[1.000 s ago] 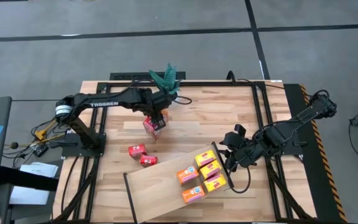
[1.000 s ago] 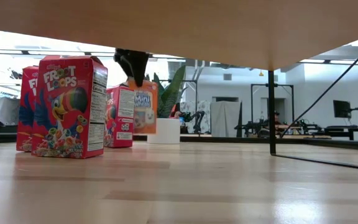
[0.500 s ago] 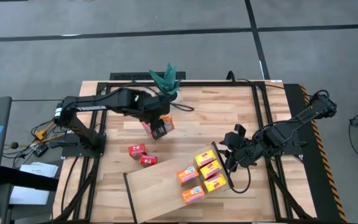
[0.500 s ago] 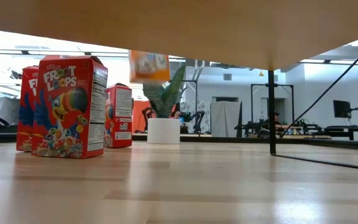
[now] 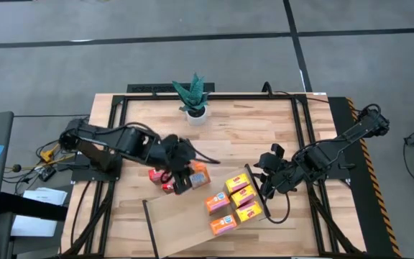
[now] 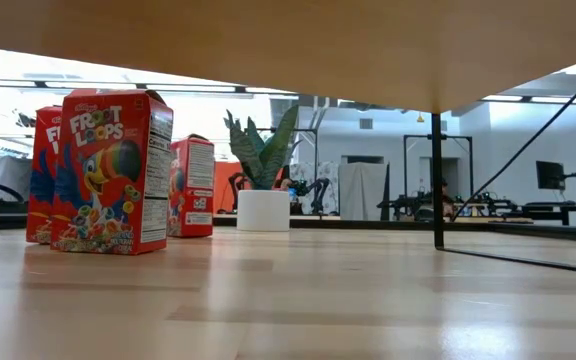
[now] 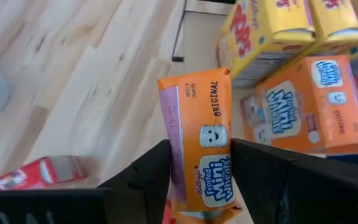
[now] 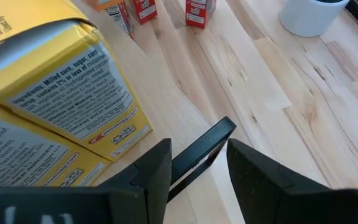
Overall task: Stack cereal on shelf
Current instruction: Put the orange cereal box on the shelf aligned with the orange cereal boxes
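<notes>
Above the slatted tabletop [image 5: 264, 133], near the shelf's [image 5: 185, 219] edge: orange Frosted Mini-Wheats box [image 7: 201, 155], purple-sided, clamped in left gripper [image 7: 197, 171]; right gripper [image 8: 197, 155] parted around the shelf's black rail [image 8: 197, 152].

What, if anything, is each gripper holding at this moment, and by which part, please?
The left gripper holds an orange Mini-Wheats box by its two broad faces, near one end. The right gripper straddles the shelf's black rail.

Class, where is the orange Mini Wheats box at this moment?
In the high view, the orange Mini Wheats box is held in the left end effector beside the two red boxes, near the shelf's upper edge.
</notes>
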`<state>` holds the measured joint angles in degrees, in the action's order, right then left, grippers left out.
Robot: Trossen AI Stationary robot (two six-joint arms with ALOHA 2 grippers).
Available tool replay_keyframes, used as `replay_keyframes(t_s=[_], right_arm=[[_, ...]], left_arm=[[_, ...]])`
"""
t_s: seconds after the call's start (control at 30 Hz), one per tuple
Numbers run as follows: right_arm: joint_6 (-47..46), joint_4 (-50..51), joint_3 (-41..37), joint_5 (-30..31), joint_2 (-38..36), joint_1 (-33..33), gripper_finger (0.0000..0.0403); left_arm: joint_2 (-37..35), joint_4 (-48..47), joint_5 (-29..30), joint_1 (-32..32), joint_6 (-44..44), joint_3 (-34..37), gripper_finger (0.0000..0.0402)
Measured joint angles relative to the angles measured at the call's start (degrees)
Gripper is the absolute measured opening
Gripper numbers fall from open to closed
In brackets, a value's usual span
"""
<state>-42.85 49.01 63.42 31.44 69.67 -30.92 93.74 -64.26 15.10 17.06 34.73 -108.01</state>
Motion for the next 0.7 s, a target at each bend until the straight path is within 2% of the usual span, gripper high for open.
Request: replay_keyframes(t_s=[0.37,0.7], right_arm=[[-0.02,0.01,0.00,-0.02,0.00,0.00,0.0173],[1.18,0.23,-0.02,-0.05,0.02,0.00,0.0176]], left_arm=[[0.28,4.23,3.53,2.77,2.86,0.92,0.0148],[4.97,8.70,-2.71,3.19,0.04,1.07,0.0148]])
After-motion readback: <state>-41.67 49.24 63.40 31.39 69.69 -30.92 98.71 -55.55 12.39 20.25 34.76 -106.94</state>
